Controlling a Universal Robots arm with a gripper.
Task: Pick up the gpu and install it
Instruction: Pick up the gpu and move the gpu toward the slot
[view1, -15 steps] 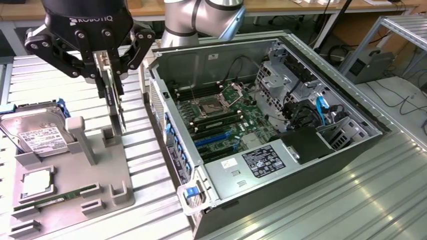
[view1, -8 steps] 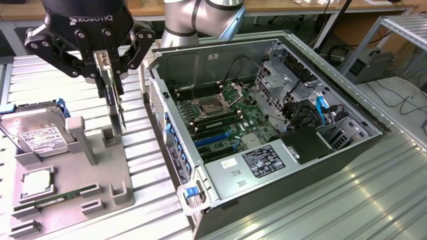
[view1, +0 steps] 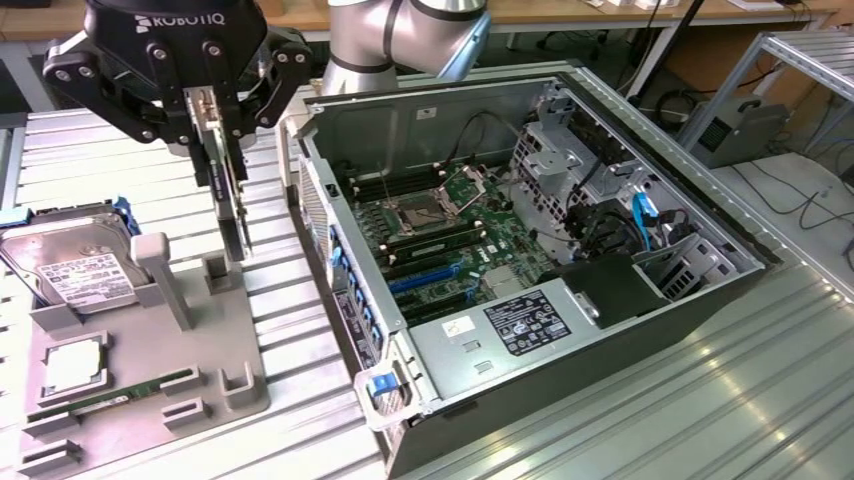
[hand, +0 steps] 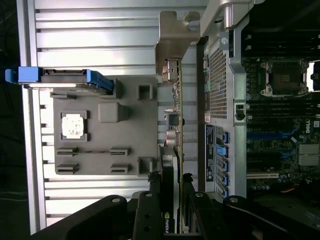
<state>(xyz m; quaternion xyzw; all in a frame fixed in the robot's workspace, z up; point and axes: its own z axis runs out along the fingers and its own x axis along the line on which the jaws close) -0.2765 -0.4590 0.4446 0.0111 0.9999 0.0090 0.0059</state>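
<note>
One pincer (view1: 220, 135): black, with ROBOTIQ in white letters on its body; its fingers (hand: 155, 176) are drawn in narrow, one on each face of the gpu, gripping it.
Gpu (view1: 227, 200): held upright and edge-on, in the air over the bench between the grey holder and the computer case.
Gpu markings: in the wrist view a small green-and-white logo sits on the card (hand: 173, 125) near the fingers; its letters are too small to read.
Grey holder (view1: 200, 340): lies flat on the bench, just beside the computer case.
Hard drive (view1: 74, 270): silver with a white label and a blue bracket, leaning in the holder; the label's print cannot be read.
Processor chip (view1: 74, 365): square and silver, seated in a holder pocket.
Memory stick (view1: 114, 400): narrow and green, lying in the holder near the chip.
Computer case (view1: 667, 170): on its side with the panel off, motherboard (view1: 454, 240) exposed, blue slots showing.
Case sticker (view1: 534, 320): black with white print on a silver box inside the case; not legible.
Bench (view1: 667, 400): ribbed aluminium.
</note>
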